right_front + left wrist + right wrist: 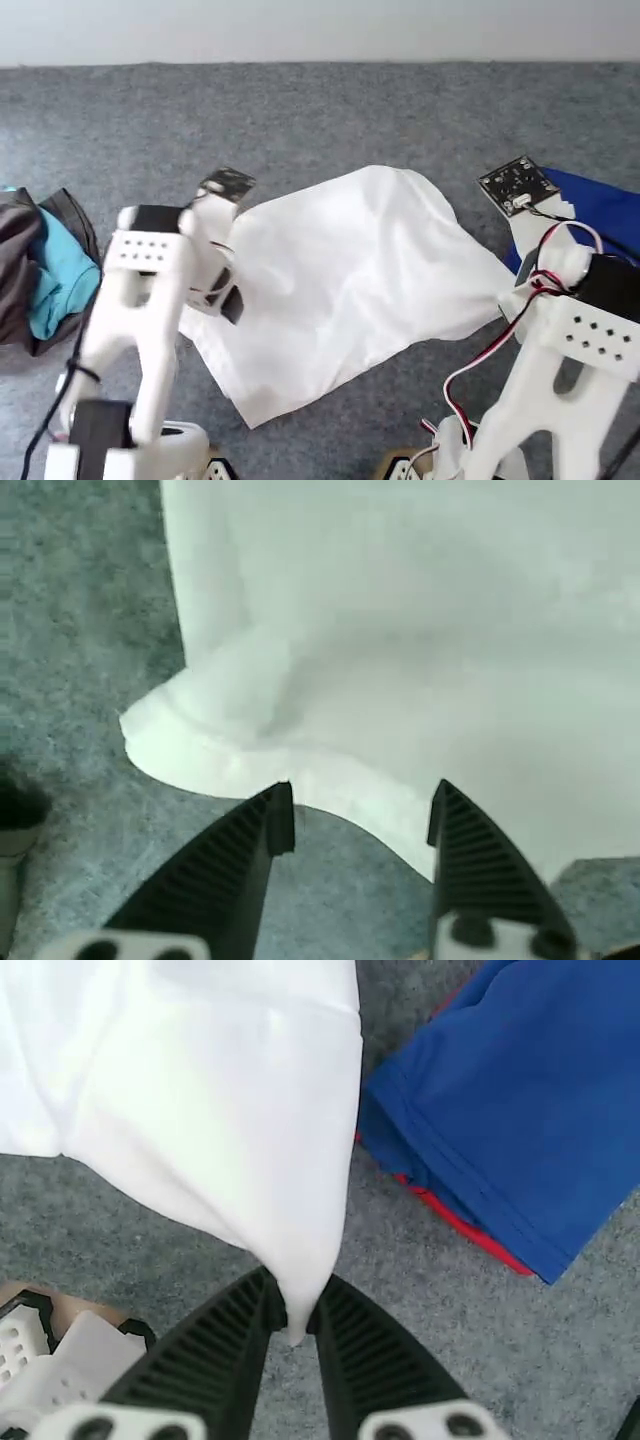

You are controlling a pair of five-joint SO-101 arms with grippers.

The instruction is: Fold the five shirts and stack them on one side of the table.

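The task looks to be in its early part. A white cotton shirt point(340, 290) lies spread and rumpled in the middle of the grey carpet-covered table point(330, 120), with no clean fold in it yet. The right gripper point(298, 1305) is clenched on one corner of this shirt on the side toward the table's right edge, the cloth pinched between its black ribbed jaws. The left gripper point(362, 800) is released, its jaws standing apart just above the shirt's rolled hem on the side toward the left edge, grasping nothing. At the right edge lies a blue shirt point(600, 215) that seems flat and may already be folded; a red edge shows beneath it in the right wrist view, and whether that is trim or a second garment cannot be told. At the left edge sits a crumpled heap of dark grey and teal garments point(45, 270), plainly unfolded. So, as a judgement, at most one or two shirts are dealt with, the white one is in hand, and the heap on the left is yet to be folded and stacked.
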